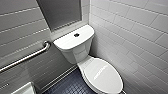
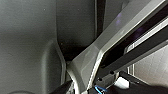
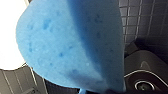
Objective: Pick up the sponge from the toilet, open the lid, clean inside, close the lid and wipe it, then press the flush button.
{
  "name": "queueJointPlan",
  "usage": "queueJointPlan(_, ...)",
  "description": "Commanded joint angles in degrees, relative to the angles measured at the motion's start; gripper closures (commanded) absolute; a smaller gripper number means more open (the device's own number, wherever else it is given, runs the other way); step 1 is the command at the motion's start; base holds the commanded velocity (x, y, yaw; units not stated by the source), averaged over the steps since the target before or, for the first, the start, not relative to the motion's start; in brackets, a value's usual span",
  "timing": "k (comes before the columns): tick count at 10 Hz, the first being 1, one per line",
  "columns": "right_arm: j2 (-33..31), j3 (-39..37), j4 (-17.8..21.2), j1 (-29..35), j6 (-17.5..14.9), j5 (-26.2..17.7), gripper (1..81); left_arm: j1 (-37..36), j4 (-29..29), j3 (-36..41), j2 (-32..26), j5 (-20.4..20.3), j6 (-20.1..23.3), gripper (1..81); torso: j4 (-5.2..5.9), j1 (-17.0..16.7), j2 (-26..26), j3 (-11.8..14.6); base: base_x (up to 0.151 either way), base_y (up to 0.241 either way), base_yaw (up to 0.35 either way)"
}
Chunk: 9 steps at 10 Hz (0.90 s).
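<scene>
One blue sponge (image 3: 70, 45), one white toilet (image 1: 82, 56), one dark flush button (image 1: 76, 35).

— What do we see on the left wall (image 1: 17, 27)?
— Grey oblong tiles, and a metal grab bar (image 1: 27, 57) slanting across them, its bent end meeting the wall near the corner.
— And beyond it?
— We make out a flat grey panel (image 1: 60, 12) set into the back wall.
— The right wall (image 1: 135, 30)?
— White oblong tiles with dark joints.
— Below?
— A floor (image 1: 71, 86) of small dark square tiles, and a white-edged object (image 1: 23, 89) at the left wall's foot; we cannot tell what it is.
</scene>
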Motion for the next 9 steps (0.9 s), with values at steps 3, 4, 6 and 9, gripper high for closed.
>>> queueJointPlan(3, -4.26, 13.48, -6.11, 16.42, 0.09, -18.18, 81.1, 0.36, 0.39, 2.31, -0.64, 4.39, 0.39, 1.0, 0.0, 0.0, 0.0, 0.0, 0.0, 0.0, 0.0)
queueJointPlan(4, -2.85, 14.01, -6.11, 20.64, 0.09, -22.16, 81.1, 0.36, 0.39, 2.22, -0.64, 4.39, 0.39, 1.0, 0.0, 0.0, 0.0, 0.0, 0.0, 0.0, 0.0)
queueJointPlan(6, 0.47, 14.01, -6.11, 28.91, 0.7, -29.08, 81.1, 0.36, 0.39, 2.31, -0.55, 4.39, 0.39, 1.0, 0.0, 0.0, 0.0, 0.0, 0.0, 0.0, 0.0)
queueJointPlan(9, 9.54, 11.38, -6.02, 39.28, 0.88, -37.81, 81.1, 0.36, 0.39, 2.31, -0.64, 4.39, 0.39, 1.0, 0.0, 0.0, 0.0, 0.0, 0.0, 0.0, 0.0)
